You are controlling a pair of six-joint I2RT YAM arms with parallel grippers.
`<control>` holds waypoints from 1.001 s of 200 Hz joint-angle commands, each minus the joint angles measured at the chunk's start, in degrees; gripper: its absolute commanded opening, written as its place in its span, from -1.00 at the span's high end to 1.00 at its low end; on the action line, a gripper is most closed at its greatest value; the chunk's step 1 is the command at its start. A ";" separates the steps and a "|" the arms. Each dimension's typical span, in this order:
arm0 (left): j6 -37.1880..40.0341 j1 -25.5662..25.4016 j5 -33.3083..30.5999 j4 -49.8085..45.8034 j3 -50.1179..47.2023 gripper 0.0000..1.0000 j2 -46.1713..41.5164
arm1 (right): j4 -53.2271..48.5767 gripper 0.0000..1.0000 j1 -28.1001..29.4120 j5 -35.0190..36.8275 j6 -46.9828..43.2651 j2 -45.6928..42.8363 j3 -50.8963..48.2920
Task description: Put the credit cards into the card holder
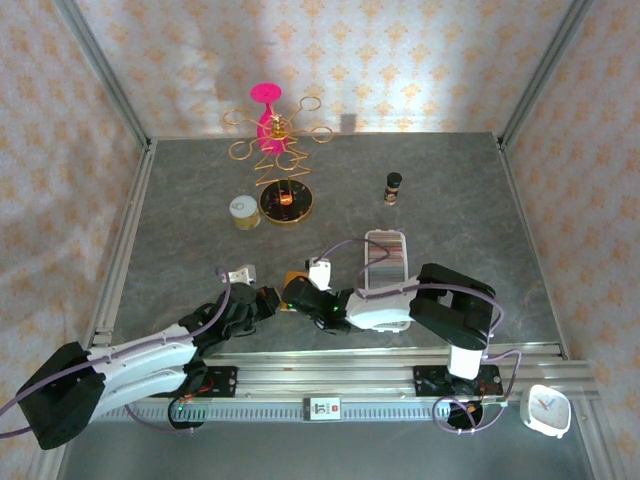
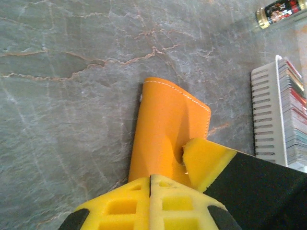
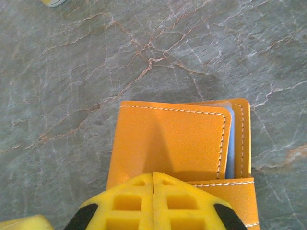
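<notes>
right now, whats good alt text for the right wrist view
The shut yellow right gripper sits over the near edge of a folded orange card holder lying on a grey marbled table. A pale blue card peeks from between its stitched flaps on the right.

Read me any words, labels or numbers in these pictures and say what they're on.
No text can be read.
Small bottle: dark label with print, too blurred.
Cards in the white tray: coloured edges, print too small.
White clock: face marks too small.
Orange card holder: plain, no lettering.
</notes>
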 commanded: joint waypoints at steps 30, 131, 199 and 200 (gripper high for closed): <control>-1.41 -0.05 -1.85 -3.85 -0.24 1.00 0.11 | -28.44 1.00 3.62 -8.30 1.52 11.67 -4.86; 0.11 -0.12 4.09 0.53 -1.71 0.64 1.56 | -10.73 1.00 1.06 -16.16 1.03 -1.12 -7.42; 1.28 -0.09 6.48 4.01 -1.95 0.52 4.85 | -6.65 1.00 -3.42 -18.62 -1.78 -5.46 -4.93; 1.30 -0.11 6.60 4.12 -1.94 0.52 4.90 | -6.65 1.00 -3.45 -18.63 -1.80 -5.45 -4.92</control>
